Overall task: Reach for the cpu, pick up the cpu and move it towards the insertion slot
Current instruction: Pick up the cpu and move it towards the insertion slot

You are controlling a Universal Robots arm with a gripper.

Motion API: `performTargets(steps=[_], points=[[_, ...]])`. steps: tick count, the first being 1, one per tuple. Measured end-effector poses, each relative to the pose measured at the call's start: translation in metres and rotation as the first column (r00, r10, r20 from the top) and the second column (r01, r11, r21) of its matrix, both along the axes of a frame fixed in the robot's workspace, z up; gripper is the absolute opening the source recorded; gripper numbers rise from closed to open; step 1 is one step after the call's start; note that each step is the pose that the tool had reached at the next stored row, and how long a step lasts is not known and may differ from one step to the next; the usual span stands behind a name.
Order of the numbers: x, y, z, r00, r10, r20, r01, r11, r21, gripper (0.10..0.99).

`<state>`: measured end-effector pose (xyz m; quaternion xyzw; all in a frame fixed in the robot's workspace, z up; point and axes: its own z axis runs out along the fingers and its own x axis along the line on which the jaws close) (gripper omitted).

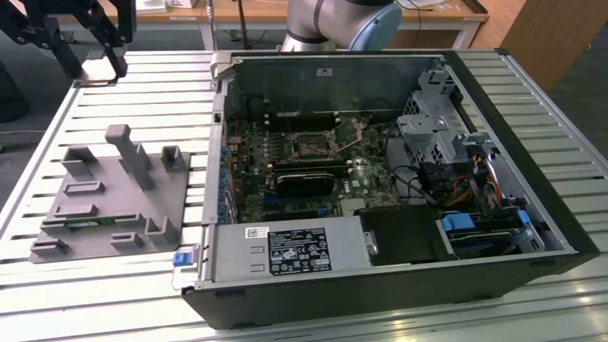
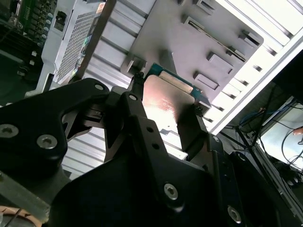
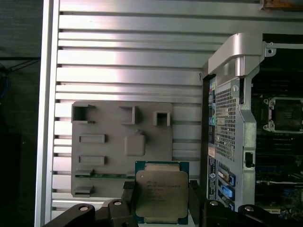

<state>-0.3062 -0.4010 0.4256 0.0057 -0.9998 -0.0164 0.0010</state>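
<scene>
While the cpu [image 3: 161, 194] sits clamped between the black fingers [image 3: 128, 194] of the gripper [image 3: 161, 201], jaws narrowed onto its two side edges, it hangs above the grey fixture plate [image 3: 99, 142] on the slatted tabletop [image 3: 132, 47] — insertion slot [image 1: 312, 147] well apart inside the open computer case [image 1: 532, 142], bare slats between.

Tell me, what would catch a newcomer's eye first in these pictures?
Probably the opened computer case, lying on its side on the slatted metal table with its boards and cables exposed. In both wrist views, the black fingers hold a shiny silver chip above a grey plastic fixture plate, which sits to the case's left in the exterior view.
</scene>
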Motion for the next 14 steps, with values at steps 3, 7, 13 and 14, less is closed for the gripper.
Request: performTargets(steps=[3,7,13,14], points=[[0.0035,0.0,0.0,1.0,0.0,0.0001,0.0,1.0,0.0,0.533],[0.0081,0.0,0.0,1.0,0.0,0.0,0.0,1.0,0.0,0.533],[0.0155,0.0,0.0,1.0,0.0,0.0,0.0,1.0,0.0,0.533],[0.0172,0.0002,0.0,1.0,0.0,0.0,0.0,1.0,0.0,0.533]])
